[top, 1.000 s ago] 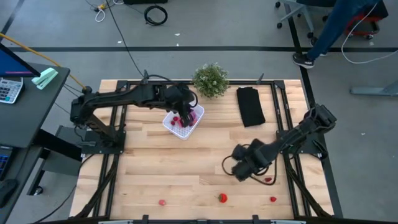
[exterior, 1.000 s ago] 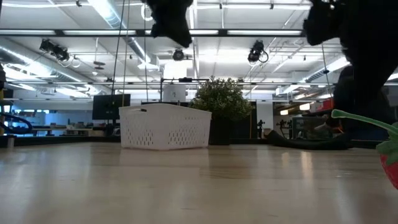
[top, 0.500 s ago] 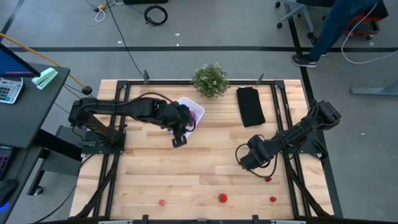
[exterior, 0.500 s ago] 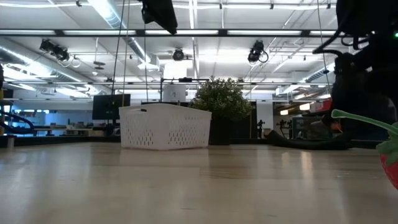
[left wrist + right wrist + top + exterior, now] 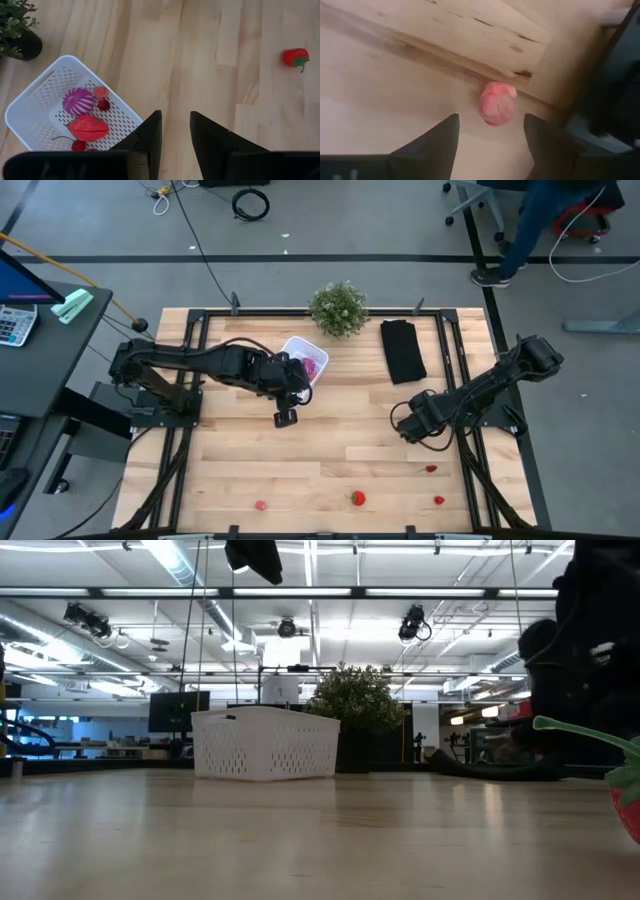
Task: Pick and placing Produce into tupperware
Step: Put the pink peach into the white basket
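The white tupperware (image 5: 298,345) stands at the table's far middle and holds a striped purple piece (image 5: 78,101) and several red ones (image 5: 88,128). My left gripper (image 5: 286,418) hangs open and empty just near-side of it, above bare wood (image 5: 175,117). My right gripper (image 5: 407,427) is open and low over the table's right part. In the right wrist view a pinkish-red piece (image 5: 497,103) lies on the wood ahead of its fingers (image 5: 489,120), untouched. More red produce lies near the near edge (image 5: 357,498), (image 5: 261,505), (image 5: 438,501), (image 5: 431,469).
A green potted plant (image 5: 338,308) and a folded black cloth (image 5: 403,350) sit along the far edge. Black frame rails (image 5: 466,470) run along the table's sides. A strawberry (image 5: 628,802) lies close to the low camera. Bare wood spans the table's middle.
My left gripper has moved from above the tupperware toward the near edge and now hangs over bare wood beside it. My right gripper has drawn back toward the table's right and far side.
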Robot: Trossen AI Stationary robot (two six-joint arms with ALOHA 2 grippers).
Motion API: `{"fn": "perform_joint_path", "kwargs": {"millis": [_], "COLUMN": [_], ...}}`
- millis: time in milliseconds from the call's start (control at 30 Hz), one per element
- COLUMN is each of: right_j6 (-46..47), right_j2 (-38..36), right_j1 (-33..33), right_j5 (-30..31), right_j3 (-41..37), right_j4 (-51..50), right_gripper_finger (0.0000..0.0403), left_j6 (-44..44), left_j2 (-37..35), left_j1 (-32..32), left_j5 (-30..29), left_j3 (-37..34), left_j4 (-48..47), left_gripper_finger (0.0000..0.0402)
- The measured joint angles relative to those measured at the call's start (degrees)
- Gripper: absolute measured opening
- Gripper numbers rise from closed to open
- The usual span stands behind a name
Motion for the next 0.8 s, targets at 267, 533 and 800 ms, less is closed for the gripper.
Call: {"fn": "perform_joint_path", "kwargs": {"millis": [267, 533, 800], "right_j6": [2.5, 3.0, 3.0], "right_j2": [0.3, 0.0, 0.1], "right_j1": [0.1, 0.0, -0.3], "right_j5": [2.3, 6.1, 7.7], "right_j3": [-1.8, -2.0, -2.1], "right_j4": [2.0, 4.3, 7.6], "right_gripper_finger": [0.0231, 0.0183, 0.0093], "left_j6": [0.0, -3.8, -4.1], "left_j2": [0.0, 0.0, 0.0], "left_j1": [0.0, 0.0, 0.0], "left_j5": [-0.1, -0.1, 0.0], "left_j3": [0.0, 0.0, 0.0], "left_j4": [0.0, 0.0, -2.5], "left_gripper_finger": [0.0107, 0.0096, 0.0067]}}
